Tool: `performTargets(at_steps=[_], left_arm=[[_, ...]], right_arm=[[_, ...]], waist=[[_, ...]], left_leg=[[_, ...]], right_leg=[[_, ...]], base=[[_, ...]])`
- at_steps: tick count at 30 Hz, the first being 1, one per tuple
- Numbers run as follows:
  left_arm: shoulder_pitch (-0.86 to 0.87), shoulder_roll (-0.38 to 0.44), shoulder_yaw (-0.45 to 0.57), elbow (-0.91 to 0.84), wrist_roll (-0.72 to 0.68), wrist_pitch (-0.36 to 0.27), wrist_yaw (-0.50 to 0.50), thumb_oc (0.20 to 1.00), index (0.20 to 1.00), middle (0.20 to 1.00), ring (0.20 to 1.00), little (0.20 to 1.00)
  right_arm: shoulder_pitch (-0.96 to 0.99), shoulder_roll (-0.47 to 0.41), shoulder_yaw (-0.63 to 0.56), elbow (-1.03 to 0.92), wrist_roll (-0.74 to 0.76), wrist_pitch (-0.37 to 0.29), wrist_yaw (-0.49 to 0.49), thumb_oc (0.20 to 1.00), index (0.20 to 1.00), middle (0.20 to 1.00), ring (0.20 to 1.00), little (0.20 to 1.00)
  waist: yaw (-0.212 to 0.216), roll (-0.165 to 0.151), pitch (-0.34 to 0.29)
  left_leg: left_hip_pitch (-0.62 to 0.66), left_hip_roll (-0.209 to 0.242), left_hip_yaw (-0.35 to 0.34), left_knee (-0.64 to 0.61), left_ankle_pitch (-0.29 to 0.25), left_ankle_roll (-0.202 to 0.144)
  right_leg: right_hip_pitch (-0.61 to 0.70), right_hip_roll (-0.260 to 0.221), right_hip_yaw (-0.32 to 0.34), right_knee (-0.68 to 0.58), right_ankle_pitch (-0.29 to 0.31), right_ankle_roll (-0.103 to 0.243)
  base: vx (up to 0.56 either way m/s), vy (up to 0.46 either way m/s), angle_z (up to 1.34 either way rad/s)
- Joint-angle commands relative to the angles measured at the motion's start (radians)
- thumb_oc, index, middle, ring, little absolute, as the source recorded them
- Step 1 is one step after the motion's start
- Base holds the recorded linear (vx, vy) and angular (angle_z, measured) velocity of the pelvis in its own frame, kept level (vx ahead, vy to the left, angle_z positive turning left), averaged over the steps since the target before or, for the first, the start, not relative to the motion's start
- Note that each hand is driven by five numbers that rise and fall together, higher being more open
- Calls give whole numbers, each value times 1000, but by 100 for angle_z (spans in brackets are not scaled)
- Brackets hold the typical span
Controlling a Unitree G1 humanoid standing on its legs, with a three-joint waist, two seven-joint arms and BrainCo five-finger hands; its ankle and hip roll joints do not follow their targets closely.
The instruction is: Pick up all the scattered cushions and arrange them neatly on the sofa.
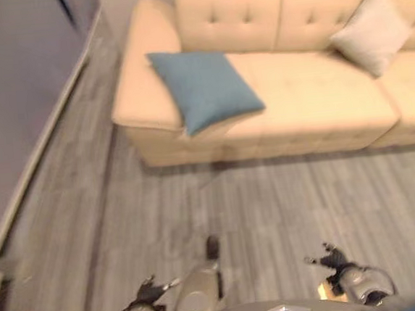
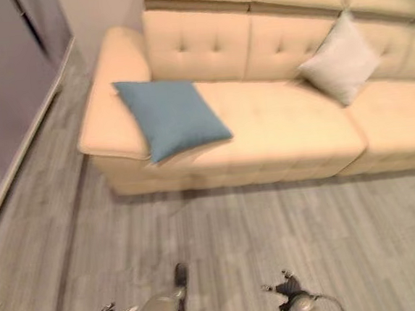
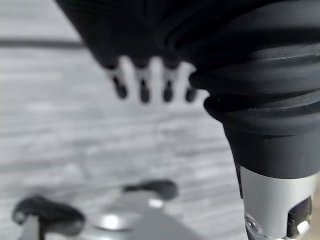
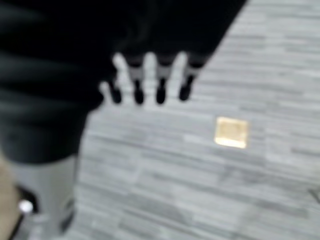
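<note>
Cushions are what the task concerns, and two lie on the cream tufted sofa (image 1: 312, 103): a blue cushion (image 1: 203, 88) of matte woven cloth, square and plump, lies tilted over the seat's front edge beside the left armrest, while a pale grey cushion (image 1: 372, 30) leans on one corner against the backrest, well apart from the blue one. The grey wood-plank floor (image 1: 270, 201) before the sofa carries no cushion in these views. The left hand (image 3: 145, 85) hangs low over the planks, its fingers straight and apart, holding nothing; the right hand (image 4: 147, 85) hangs likewise, fingers spread and bare, near a small yellowish square (image 4: 231, 132) on the floor. Judging from this, gathering looks done and tidying remains: the next move probably calls for stepping closer and reaching for the blue cushion to set it upright against the backrest.
</note>
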Motion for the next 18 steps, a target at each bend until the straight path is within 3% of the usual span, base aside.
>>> performTargets(at_steps=[1, 3, 4, 5, 7, 11, 14, 18], left_arm=[[-38, 29, 20, 18, 18, -6, -7, 1000, 1000, 1000, 1000, 1000], [-40, 37, 22, 13, 17, -6, -5, 1000, 1000, 1000, 1000, 1000], [-40, 37, 22, 13, 17, -6, -5, 1000, 1000, 1000, 1000, 1000], [-40, 41, 19, 5, 14, -7, -3, 1000, 1000, 1000, 1000, 1000], [-42, 41, 10, 5, 25, -9, -3, 1000, 1000, 1000, 1000, 1000], [-44, 26, -2, 10, 31, -11, -8, 1000, 1000, 1000, 1000, 1000], [-50, 13, -10, 22, 36, -12, -4, 1000, 1000, 1000, 1000, 1000], [-50, -4, -12, 37, 45, -14, -6, 1000, 1000, 1000, 1000, 1000]], right_arm=[[-38, -32, -5, -53, -21, -5, -2, 1000, 1000, 1000, 1000, 1000], [-45, -31, -5, -55, -25, -2, 3, 1000, 1000, 1000, 1000, 1000], [-45, -31, -5, -55, -25, -2, 3, 1000, 1000, 1000, 1000, 1000], [-54, -32, -6, -64, -28, -3, 4, 1000, 1000, 1000, 1000, 1000], [-59, -32, -7, -70, -29, -6, 5, 1000, 1000, 1000, 1000, 1000], [-54, -40, -8, -76, -25, -2, 6, 1000, 1000, 1000, 1000, 1000], [-53, -50, -7, -79, -26, 3, 6, 1000, 1000, 1000, 1000, 1000], [-29, -51, -13, -80, -18, -2, 12, 1000, 1000, 1000, 1000, 1000]], waist=[[52, 2, -19], [43, 13, -13], [43, 13, -15], [29, 36, -5], [16, 52, -4], [-2, 65, 0], [-29, 67, 7], [-44, 48, -2]], left_leg=[[47, 45, 16, 148, -204, -175], [83, 39, 13, 125, -210, -155], [80, 40, 13, 125, -208, -156], [108, 43, 6, 101, -208, -139], [138, 40, 0, 76, -211, -134], [178, 22, -31, 58, -227, -137], [196, 5, -66, 62, -244, -142], [201, -12, -93, 116, -284, -170]], right_leg=[[-95, -135, -2, 31, 183, 88], [-152, -164, 0, 159, 240, 121], [-155, -163, -1, 157, 242, 121], [-211, -173, 8, 276, 278, 143], [-239, -170, 13, 300, 271, 138], [-256, -159, 46, 136, 225, 95], [-306, -162, 103, -14, 282, 98], [-255, -155, 112, -85, 296, 91]], base=[[223, 214, 12], [134, 158, 13], [99, 166, 4], [98, 154, 8], [144, 129, 23], [162, 0, 10], [155, -42, 23], [167, -89, 61]])
